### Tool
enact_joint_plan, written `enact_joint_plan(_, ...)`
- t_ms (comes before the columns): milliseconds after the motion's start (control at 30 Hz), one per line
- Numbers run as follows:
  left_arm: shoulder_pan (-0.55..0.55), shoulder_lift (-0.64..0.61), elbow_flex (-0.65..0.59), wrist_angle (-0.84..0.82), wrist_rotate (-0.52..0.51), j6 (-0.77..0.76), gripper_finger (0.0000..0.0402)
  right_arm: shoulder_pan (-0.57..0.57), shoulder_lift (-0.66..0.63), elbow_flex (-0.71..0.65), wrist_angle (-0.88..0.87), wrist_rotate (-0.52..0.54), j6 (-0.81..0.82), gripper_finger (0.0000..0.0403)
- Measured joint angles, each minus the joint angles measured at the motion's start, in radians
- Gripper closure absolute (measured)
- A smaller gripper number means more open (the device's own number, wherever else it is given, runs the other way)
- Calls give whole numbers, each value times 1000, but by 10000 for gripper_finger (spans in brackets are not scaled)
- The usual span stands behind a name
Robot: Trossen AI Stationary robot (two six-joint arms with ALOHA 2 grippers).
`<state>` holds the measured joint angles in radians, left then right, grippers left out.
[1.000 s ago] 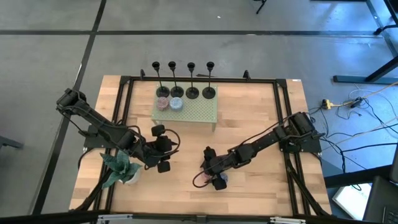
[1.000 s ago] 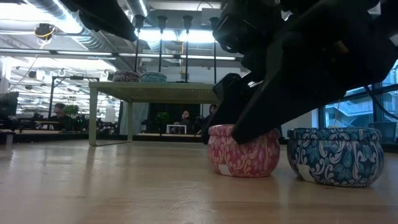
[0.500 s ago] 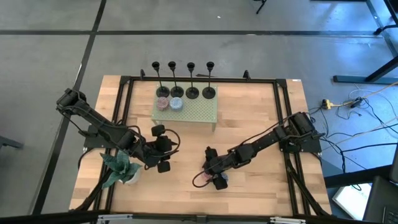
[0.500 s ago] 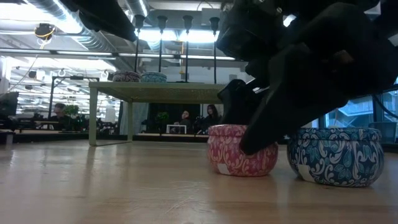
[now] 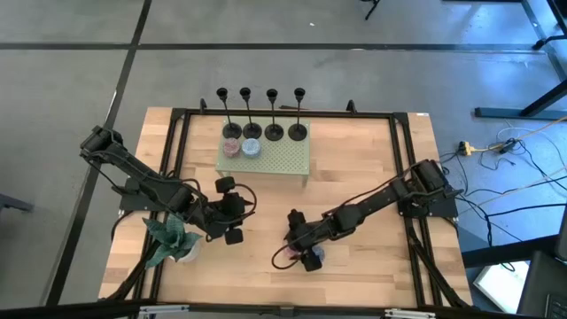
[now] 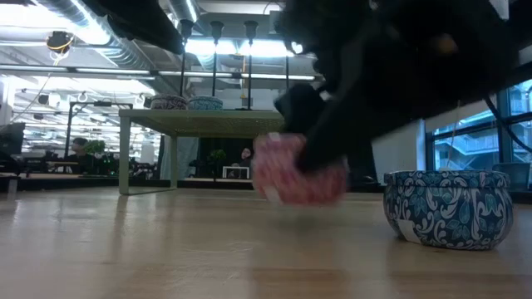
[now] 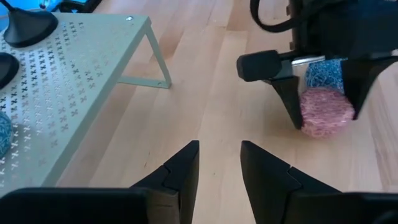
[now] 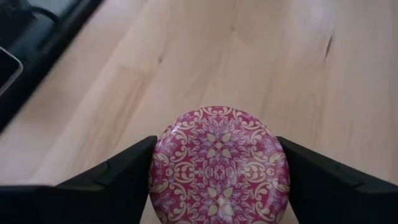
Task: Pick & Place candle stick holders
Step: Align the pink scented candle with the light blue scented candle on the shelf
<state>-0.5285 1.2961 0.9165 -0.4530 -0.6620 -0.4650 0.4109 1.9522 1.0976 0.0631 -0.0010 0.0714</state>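
your right gripper (image 5: 292, 252) is clamping the pink patterned candle tin (image 8: 219, 164) between its two fingers (image 8: 118, 174), near the front middle of the wooden table (image 5: 372, 177); in the low view the tin (image 6: 298, 169) is hanging clear of the table top, blurred, while the blue patterned candle tin (image 6: 447, 207) is sitting on the wood just beside it. your left gripper (image 5: 232, 206) is hovering well above the table to the left of that, its fingers (image 7: 174, 174) parted with nothing between them, pointing toward the right gripper (image 7: 323, 93). the four black candle stick holders (image 5: 261, 113) are standing upright in a row along the far edge of the pale green perforated stand (image 5: 283, 158), well apart from both grippers and touched by neither. two small round candles (image 5: 241, 148) are sitting on the stand just in front of the holders. a green plant (image 5: 173, 237) is lying near the table's front left, beside your left arm.
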Motion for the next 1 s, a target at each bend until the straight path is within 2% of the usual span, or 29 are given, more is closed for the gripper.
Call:
enact_joint_plan(267, 0, 0, 0, -2, 2, 15, 295, -45, 0, 212, -355, 8, -91, 112)
enact_joint_plan(500, 0, 0, 0, -8, -23, 15, 296, -70, -2, 351, -532, 148, -254, 94)
enact_joint_plan(633, 0, 0, 0, -12, -25, 15, 299, -85, -2, 443, -651, 264, -289, 102)
enact_joint_plan(733, 0, 0, 0, -15, -25, 15, 299, -102, -2, 512, -762, 294, -317, 108)
enact_joint_plan(1000, 0, 0, 0, -15, -43, 14, 300, -202, -2, 633, -882, 390, -442, 94)
